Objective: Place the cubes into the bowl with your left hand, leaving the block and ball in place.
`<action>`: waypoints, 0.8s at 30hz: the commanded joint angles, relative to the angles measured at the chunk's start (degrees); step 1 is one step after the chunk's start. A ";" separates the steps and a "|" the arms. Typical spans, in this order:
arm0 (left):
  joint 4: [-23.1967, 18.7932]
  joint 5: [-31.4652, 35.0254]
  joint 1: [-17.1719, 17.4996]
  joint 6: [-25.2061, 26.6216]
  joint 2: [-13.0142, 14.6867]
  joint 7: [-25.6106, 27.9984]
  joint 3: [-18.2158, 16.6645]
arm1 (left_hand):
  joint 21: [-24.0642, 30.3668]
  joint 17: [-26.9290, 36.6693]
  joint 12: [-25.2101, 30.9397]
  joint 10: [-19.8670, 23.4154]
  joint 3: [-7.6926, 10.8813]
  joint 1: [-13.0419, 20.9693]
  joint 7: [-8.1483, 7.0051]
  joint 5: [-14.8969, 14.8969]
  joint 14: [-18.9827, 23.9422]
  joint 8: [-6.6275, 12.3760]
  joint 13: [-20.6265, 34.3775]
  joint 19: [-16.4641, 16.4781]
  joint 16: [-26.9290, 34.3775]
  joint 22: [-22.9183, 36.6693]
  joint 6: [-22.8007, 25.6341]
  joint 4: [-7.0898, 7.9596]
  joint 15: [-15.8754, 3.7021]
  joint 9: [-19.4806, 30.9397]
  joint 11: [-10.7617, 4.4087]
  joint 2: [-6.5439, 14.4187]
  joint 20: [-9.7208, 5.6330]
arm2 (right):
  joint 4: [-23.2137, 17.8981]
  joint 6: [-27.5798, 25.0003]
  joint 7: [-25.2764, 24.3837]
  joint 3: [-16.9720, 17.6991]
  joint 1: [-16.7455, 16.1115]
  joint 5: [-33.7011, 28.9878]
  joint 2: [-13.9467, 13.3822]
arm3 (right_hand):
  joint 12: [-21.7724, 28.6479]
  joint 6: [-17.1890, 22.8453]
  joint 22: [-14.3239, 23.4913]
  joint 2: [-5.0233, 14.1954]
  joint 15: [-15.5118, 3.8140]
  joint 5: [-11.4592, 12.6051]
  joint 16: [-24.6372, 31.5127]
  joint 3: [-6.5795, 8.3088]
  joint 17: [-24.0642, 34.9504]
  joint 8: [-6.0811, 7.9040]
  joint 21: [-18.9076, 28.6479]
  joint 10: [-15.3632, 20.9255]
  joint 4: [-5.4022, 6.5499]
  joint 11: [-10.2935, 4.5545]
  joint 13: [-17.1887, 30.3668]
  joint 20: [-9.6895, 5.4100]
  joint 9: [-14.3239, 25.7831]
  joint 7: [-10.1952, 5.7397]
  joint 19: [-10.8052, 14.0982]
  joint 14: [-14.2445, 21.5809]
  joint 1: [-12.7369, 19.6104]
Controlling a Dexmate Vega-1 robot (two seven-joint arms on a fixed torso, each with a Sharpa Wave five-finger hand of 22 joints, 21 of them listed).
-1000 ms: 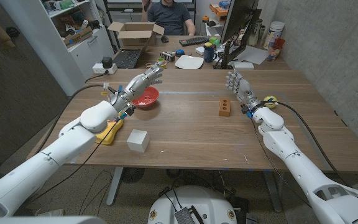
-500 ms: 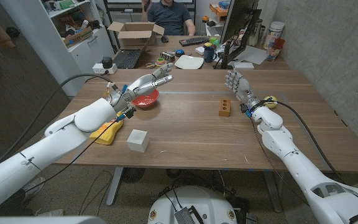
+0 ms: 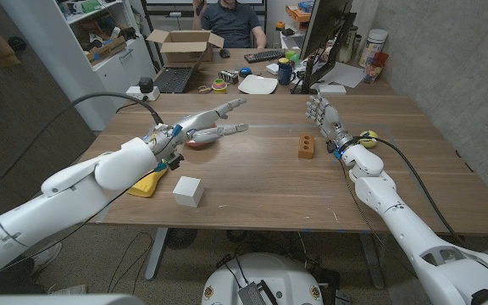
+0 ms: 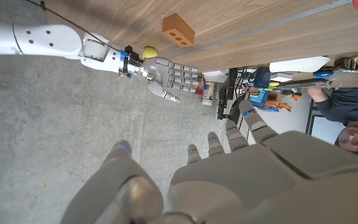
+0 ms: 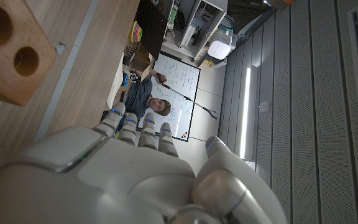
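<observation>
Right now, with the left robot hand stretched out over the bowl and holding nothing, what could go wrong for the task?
1. The left robot hand hangs much higher than the red bowl, fingers spread; coming back low, it may knock the bowl.
2. The white cube lies nearer the robot, beside the yellow thing; a loose reach might push that instead.
3. The brick block and ball sit by the right robot hand; moving it could disturb them.

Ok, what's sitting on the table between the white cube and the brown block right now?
Nothing: in the head view the stretch of wooden table between the white cube and the brown block is bare.
</observation>
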 commanded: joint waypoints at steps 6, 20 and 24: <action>-16.87 32.84 7.58 21.40 1.18 -11.41 0.44 | -0.10 0.18 0.19 -0.11 0.07 0.77 -0.57 0.47 0.54 -0.14 0.34 0.41 0.53 0.17 -0.81 -0.40 -0.60 0.27 -1.13 -0.25 1.05 | 0.66 0.21 0.39 -0.16 0.43 -0.18 0.64 | 0.13 0.56 0.32 -0.24 0.33 0.22 0.14 0.11 0.07 0.12 -0.31 0.22 0.13 0.13 0.11 0.24 0.24 -0.03 0.13 0.54 -0.04; -20.65 63.20 6.08 24.63 -4.05 -29.58 9.92 | 0.40 0.76 2.13 4.66 -0.10 2.10 -0.56 0.58 4.47 1.23 0.83 3.48 1.89 0.29 1.63 -0.84 -1.67 0.78 -0.28 0.22 2.36 | -0.05 0.00 0.15 -0.28 0.20 -0.39 0.57 | 0.14 0.61 0.33 -0.38 0.34 0.21 0.14 -0.03 0.10 0.12 -0.41 0.28 0.20 0.21 0.11 0.31 0.24 0.00 0.12 0.58 -0.18; -20.68 65.78 7.01 22.53 -6.66 -31.70 9.14 | 0.62 0.84 2.37 5.38 -0.06 2.81 -0.56 0.57 4.73 1.45 0.96 4.51 1.94 0.29 2.10 -1.24 -1.73 0.86 -0.16 0.12 2.98 | 0.04 -0.05 0.33 -0.44 0.42 -0.39 0.58 | 0.14 0.59 0.33 -0.45 0.35 0.21 0.14 -0.10 0.11 0.11 -0.44 0.29 0.23 0.20 0.11 0.32 0.24 -0.03 0.15 0.60 -0.26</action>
